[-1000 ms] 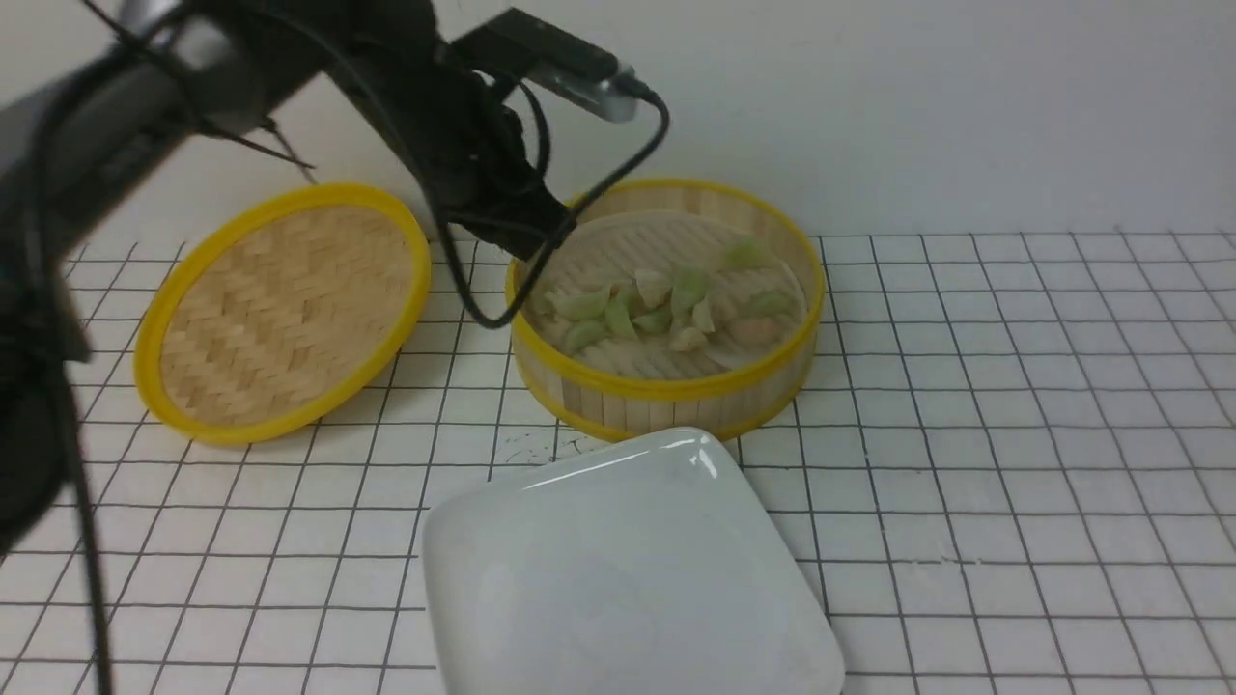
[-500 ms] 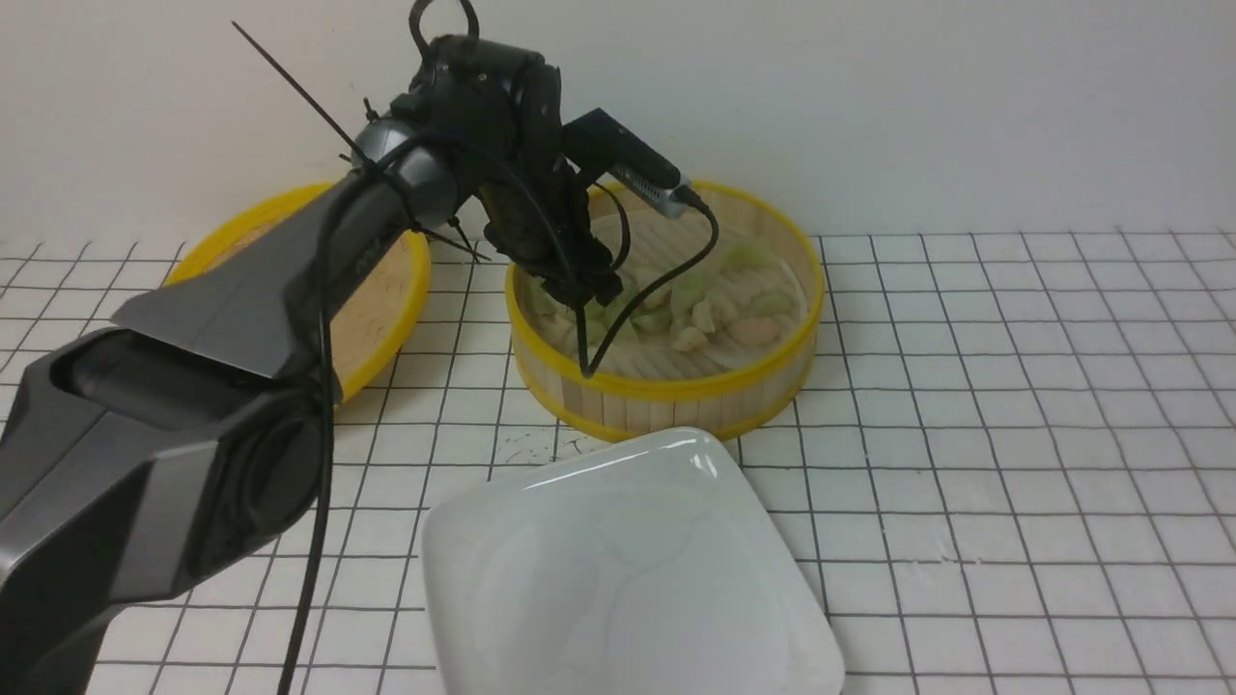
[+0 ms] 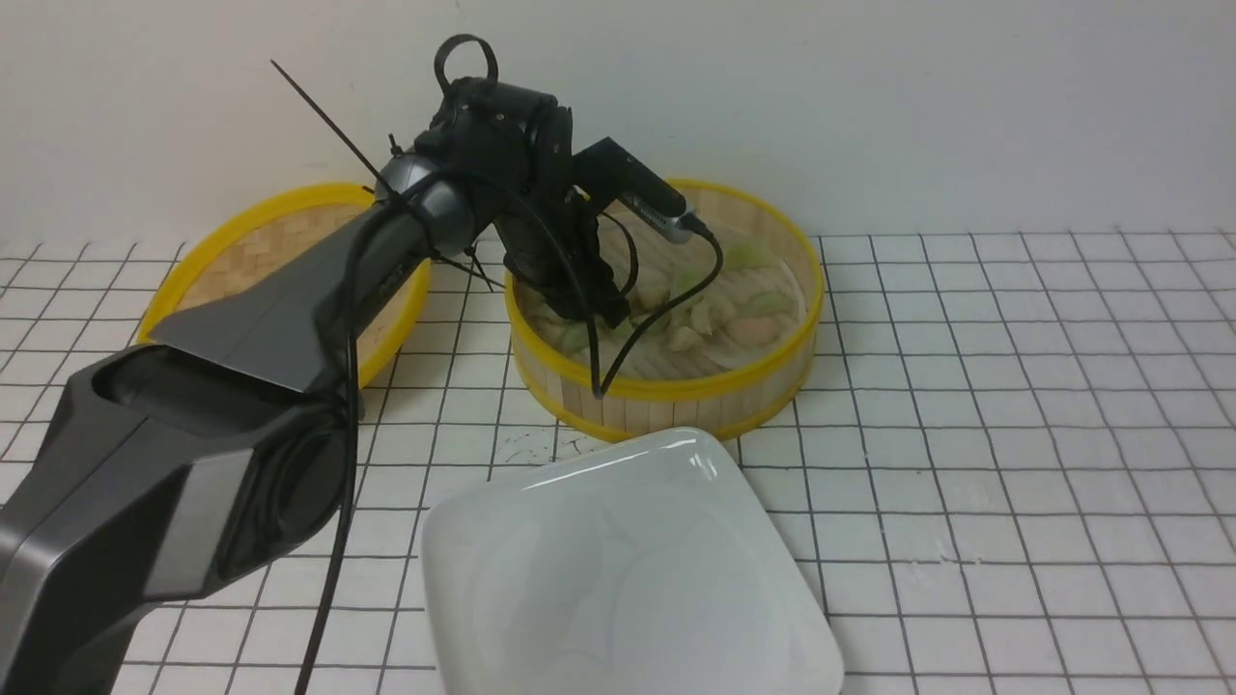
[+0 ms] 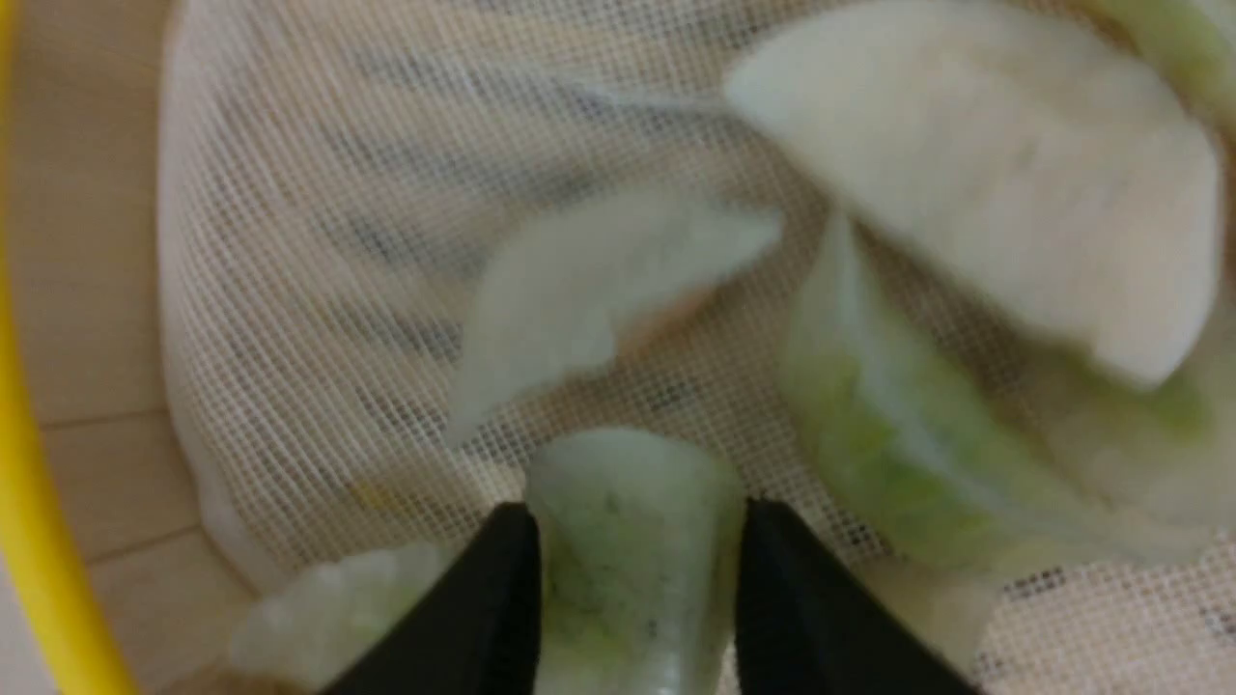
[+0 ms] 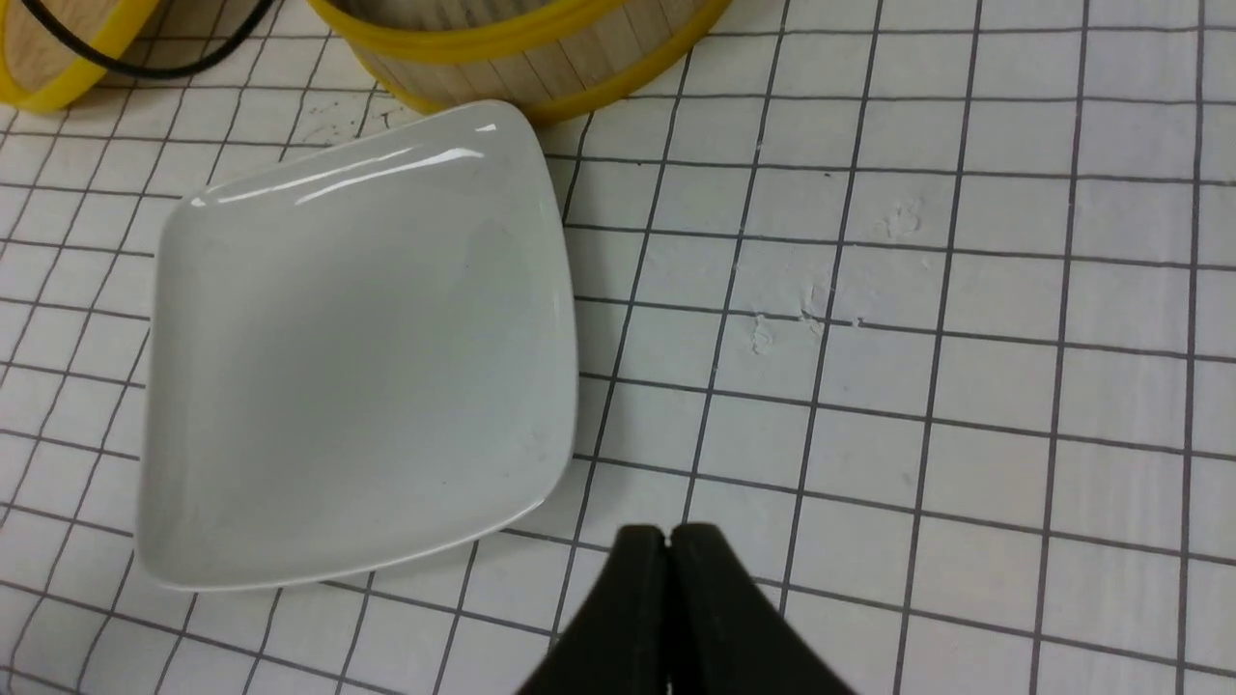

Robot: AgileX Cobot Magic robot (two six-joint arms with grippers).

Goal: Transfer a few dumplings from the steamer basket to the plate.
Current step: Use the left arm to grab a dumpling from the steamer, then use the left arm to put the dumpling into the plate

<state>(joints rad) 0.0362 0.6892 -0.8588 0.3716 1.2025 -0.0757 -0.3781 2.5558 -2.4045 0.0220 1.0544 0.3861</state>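
Plate lies nearest to the robot on the tiled surface, white and glossy, and no dumpling is on it. The right gripper has its two tips pressed together with nothing between them, and it takes no part in the work. Just beyond the plate stands the steamer basket, and inside it, on the cloth, are the dumplings, some of them lying close to one another.

They look to me very light, soft and a little slippery, with thin edges which could tear or fold. I think it is best to take one across its thick middle, with small force, and not by the thin edge.

Toward the left part of the basket, the left gripper is down among them. Its fingers are parted only by the width of one pale green dumpling, and they seem to clasp it from both sides. How firm this hold is, I cannot tell. The dumpling is low in the basket, so the next move should be a gentle lift. Behind the left arm is the woven lid, at the left of the basket.
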